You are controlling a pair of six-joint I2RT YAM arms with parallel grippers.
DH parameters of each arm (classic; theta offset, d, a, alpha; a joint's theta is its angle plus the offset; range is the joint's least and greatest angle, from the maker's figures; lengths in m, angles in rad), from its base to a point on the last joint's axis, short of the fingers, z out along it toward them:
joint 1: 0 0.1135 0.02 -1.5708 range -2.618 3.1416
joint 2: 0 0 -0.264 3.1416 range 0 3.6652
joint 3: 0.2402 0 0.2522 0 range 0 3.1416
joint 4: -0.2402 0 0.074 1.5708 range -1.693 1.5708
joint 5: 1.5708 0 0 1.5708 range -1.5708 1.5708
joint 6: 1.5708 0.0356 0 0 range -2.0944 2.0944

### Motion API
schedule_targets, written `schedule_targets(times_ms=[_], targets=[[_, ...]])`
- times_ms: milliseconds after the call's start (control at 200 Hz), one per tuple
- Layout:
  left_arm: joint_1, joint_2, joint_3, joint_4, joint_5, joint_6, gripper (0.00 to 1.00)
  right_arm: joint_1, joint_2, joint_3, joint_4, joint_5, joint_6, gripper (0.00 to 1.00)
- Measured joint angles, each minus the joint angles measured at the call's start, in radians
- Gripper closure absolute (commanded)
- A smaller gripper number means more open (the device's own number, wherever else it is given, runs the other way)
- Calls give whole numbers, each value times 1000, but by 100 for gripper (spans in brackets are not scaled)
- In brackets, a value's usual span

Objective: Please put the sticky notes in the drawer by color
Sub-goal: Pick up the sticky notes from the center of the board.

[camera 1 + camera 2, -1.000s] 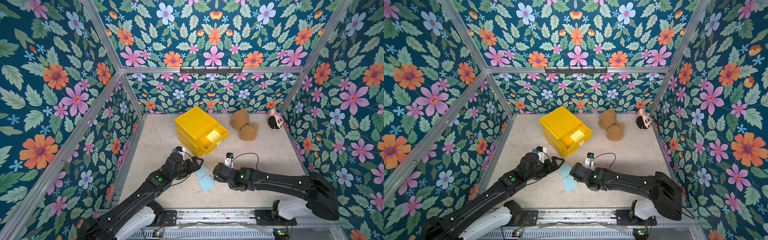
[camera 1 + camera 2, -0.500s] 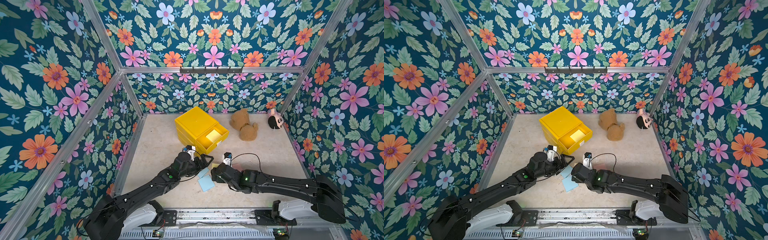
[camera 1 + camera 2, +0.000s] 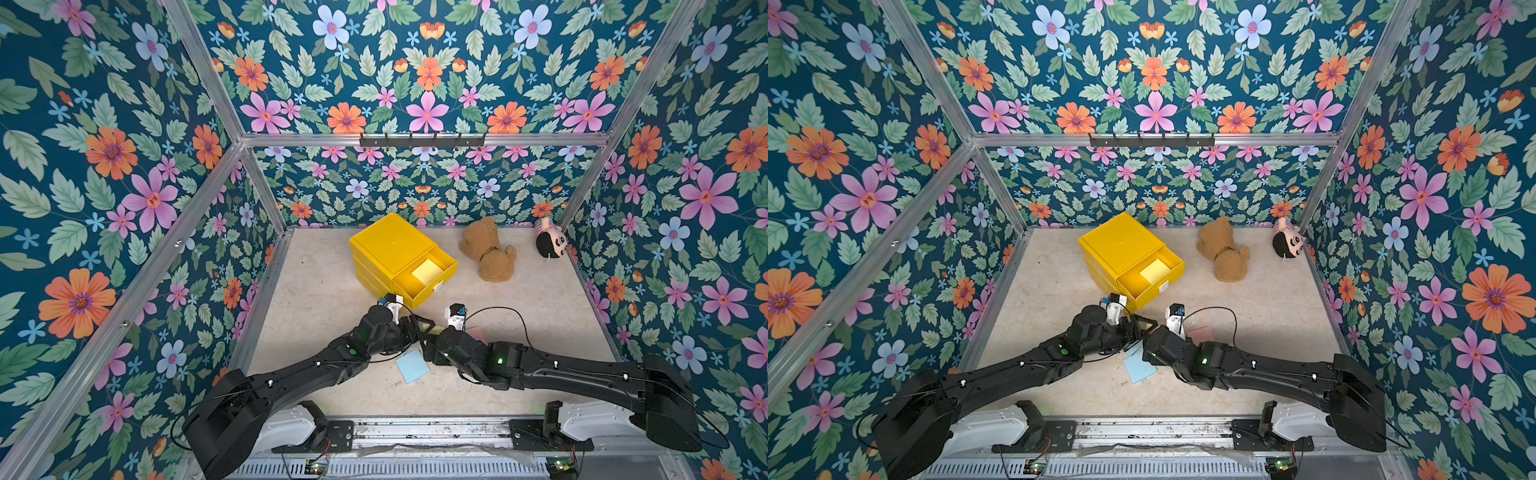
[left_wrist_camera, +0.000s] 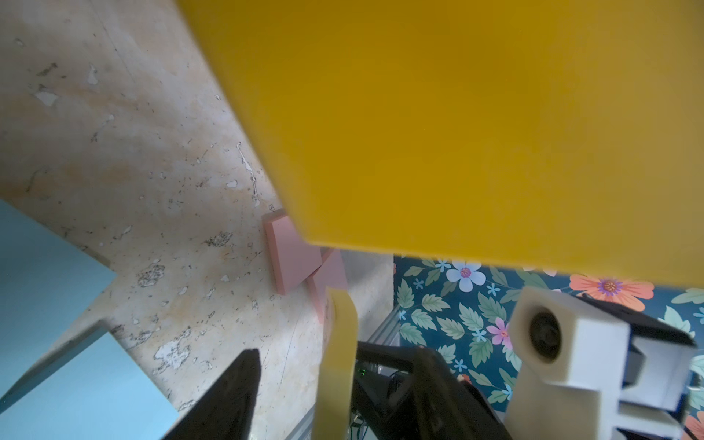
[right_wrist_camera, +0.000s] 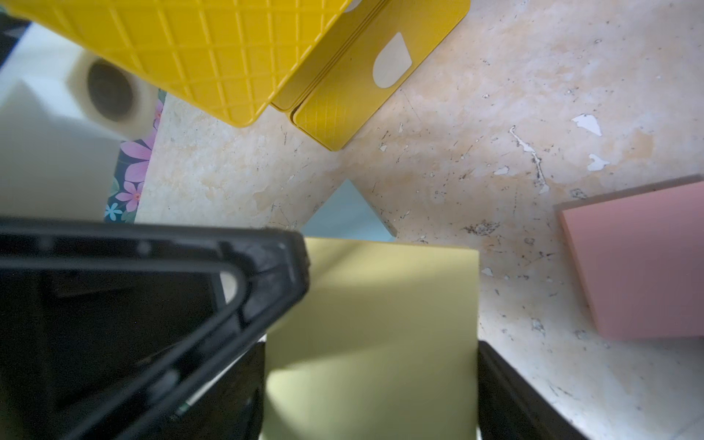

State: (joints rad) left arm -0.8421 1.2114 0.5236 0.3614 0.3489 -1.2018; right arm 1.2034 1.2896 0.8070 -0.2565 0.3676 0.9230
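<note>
Left hand [image 3: 419, 326] has swung in to meet the right hand [image 5: 371, 392], jaws half-narrowed either side of the yellow sticky note [image 5: 381, 304] but not touching yet; right hand clamps it by two edges, so likely a handover. Note is pale, flat, square, held above the counter [image 3: 324, 291] just in front of the drawer [image 3: 390, 245], top tray [image 3: 415, 293] pulled open

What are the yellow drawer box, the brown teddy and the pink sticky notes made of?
The yellow drawer box looks like hard plastic: smooth, slightly glossy, with a moulded grid pattern. The brown teddy looks like soft plush fabric, fuzzy and matte. The pink sticky notes look like matte paper, stacked in a pad with a visible thick edge.
</note>
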Motion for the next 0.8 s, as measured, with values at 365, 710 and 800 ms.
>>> schedule_targets(times_ms=[365,710,800], targets=[[-4,1,0,25,15,-2,73,1,-14,-1,-5,0,0,17],[-4,-18,2,5,14,20,100,1,-44,-18,8,-4,1,17],[-3,-24,4,3,14,20,100,1,-52,-23,19,-8,2,14]])
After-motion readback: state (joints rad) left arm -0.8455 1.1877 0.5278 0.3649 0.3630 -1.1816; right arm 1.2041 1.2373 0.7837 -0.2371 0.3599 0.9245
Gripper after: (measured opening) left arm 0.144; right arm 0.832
